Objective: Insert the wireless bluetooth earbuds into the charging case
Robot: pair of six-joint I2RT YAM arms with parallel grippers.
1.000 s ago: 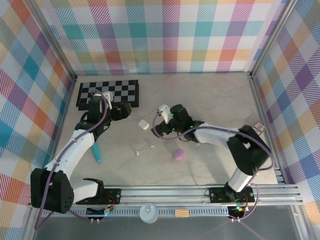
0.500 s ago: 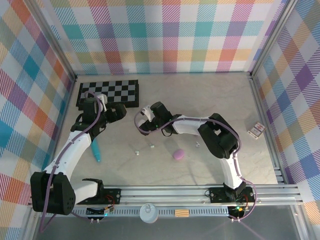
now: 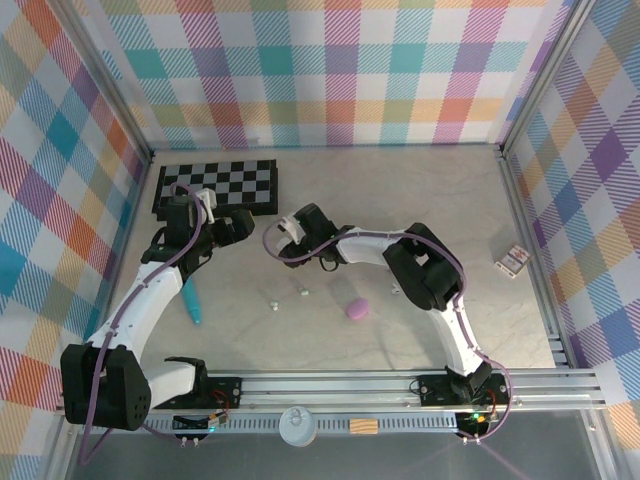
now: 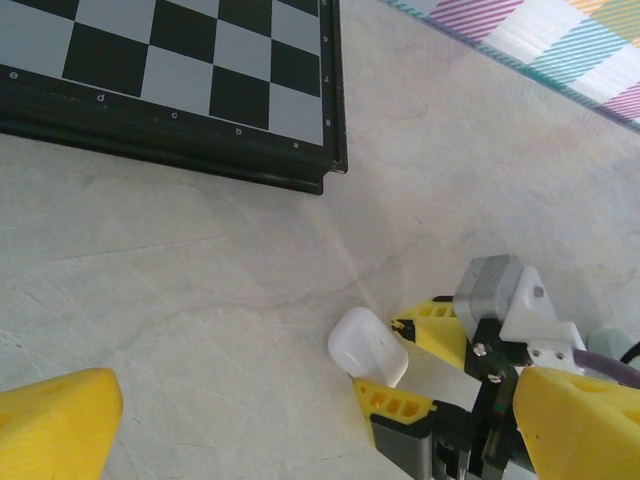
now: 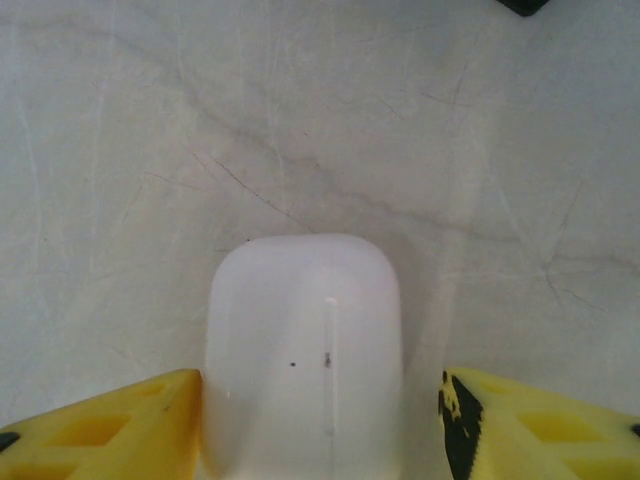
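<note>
The right gripper (image 3: 287, 233) has swung left across the table (image 3: 440, 190) to the white charging case (image 5: 303, 350). Its jaws have narrowed around the case: one pad touches it and the other stands a sliver off. The left gripper (image 3: 240, 224) hangs wide open just left of it, near the chessboard (image 3: 215, 186). Two pale earbuds (image 3: 273, 302) lie nearer, left of the purple case (image 3: 356, 308).

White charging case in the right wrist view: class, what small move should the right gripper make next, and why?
Probably close the right gripper on the white case: it sits on the table between the yellow jaws, with a gap showing on one side.
</note>
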